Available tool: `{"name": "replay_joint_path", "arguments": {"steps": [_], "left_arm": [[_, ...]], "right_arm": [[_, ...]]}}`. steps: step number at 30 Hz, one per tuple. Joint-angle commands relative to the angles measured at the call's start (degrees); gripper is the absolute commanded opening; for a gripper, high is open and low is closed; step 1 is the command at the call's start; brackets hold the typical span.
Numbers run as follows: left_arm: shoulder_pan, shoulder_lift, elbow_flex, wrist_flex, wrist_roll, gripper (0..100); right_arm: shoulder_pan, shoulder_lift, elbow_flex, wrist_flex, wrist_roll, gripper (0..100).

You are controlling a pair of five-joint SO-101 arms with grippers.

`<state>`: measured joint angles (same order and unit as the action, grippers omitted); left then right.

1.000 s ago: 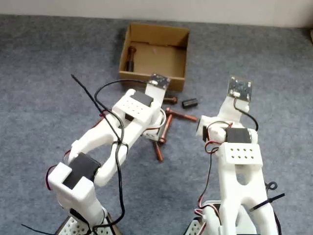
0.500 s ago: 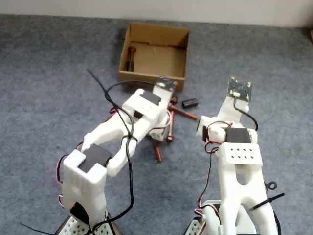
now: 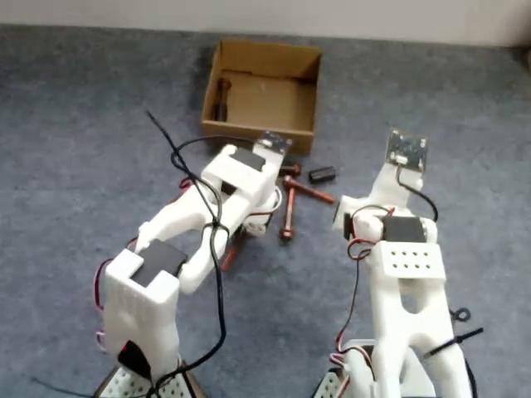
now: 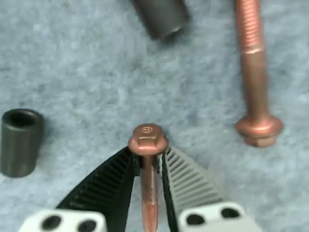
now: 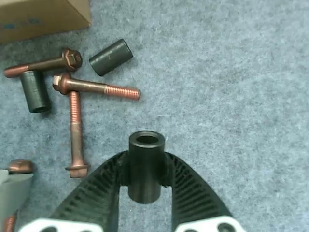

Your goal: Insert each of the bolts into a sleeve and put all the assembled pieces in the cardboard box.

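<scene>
- The left tool point(image 4: 148, 155) is clamping narrowly on a copper bolt point(image 4: 148, 141). Its fingers are pressing the shank from both sides, and the hexagonal head is sticking out just past the fingertips.
- This tool is hanging low over the middle of the desk point(image 3: 75, 124), on the near side of the cardboard box point(image 3: 228, 128).
- The right tool point(image 5: 145, 159) is gripping a black sleeve point(image 5: 145, 169) around its body. The sleeve's open end is pointing away from the wrist.
- The right arm is standing over the right half of the desk, with its tool well apart from the box.
- The cardboard box is sitting near the desk's far edge, about midway along it. One assembled piece point(image 3: 222, 99) is lying inside against the box's left wall.
- A loose bolt point(image 3: 309, 192) and a second loose bolt point(image 3: 288, 214) are lying on the desk between the box and the arms. They are meeting at one end and forming an angle.
- A third loose bolt point(image 5: 43, 64) is lying close to the near wall of the box.
- A spare sleeve point(image 5: 35, 91) is lying just beside that bolt's shank.
- A second spare sleeve point(image 5: 111, 57) is lying just beside its head, toward the desk's right edge.
</scene>
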<state>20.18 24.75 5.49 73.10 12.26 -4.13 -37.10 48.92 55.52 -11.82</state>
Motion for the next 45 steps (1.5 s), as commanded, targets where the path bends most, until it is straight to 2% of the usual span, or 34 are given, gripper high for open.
{"name": "replay_joint_path", "arguments": {"steps": [1, 11, 13, 16, 20, 24, 30, 39, 45], "left_arm": [[-1.5, -7.1, 1.4, 2.4, -3.0, 1], [-1.7, -40.9, 17.0, 1.7, -3.1, 1], [-1.8, -49.0, 21.7, -0.8, -3.1, 1], [-2.1, -61.1, 30.4, -6.9, -3.1, 1], [-6.2, -74.4, 41.6, -16.7, -2.9, 1], [-9.9, -85.6, 50.5, -24.9, -2.6, 1], [-10.5, -102.5, 60.4, -32.9, -2.6, 1], [-10.1, -128.2, 71.1, -41.5, -2.5, 1], [-7.6, -128.8, 71.5, -42.5, -2.5, 1]], "right_arm": [[0.0, -1.9, -0.2, -0.7, -0.3, 0.5], [-5.8, -3.1, -0.7, 6.8, -0.2, 0.5], [-7.0, -5.8, -0.5, 7.2, -0.1, 0.5], [-9.8, -12.5, -0.2, 7.2, 4.1, 0.5], [-13.3, -21.7, 4.0, 6.5, 5.4, 0.5], [-17.6, -28.3, 11.0, -0.2, 5.5, 0.5], [-24.8, -34.2, 22.9, -13.8, 5.5, 0.5], [-37.8, -41.4, 28.8, -20.8, 5.5, 0.5], [-48.6, -49.2, 34.9, -26.8, 5.5, 0.5]]}}
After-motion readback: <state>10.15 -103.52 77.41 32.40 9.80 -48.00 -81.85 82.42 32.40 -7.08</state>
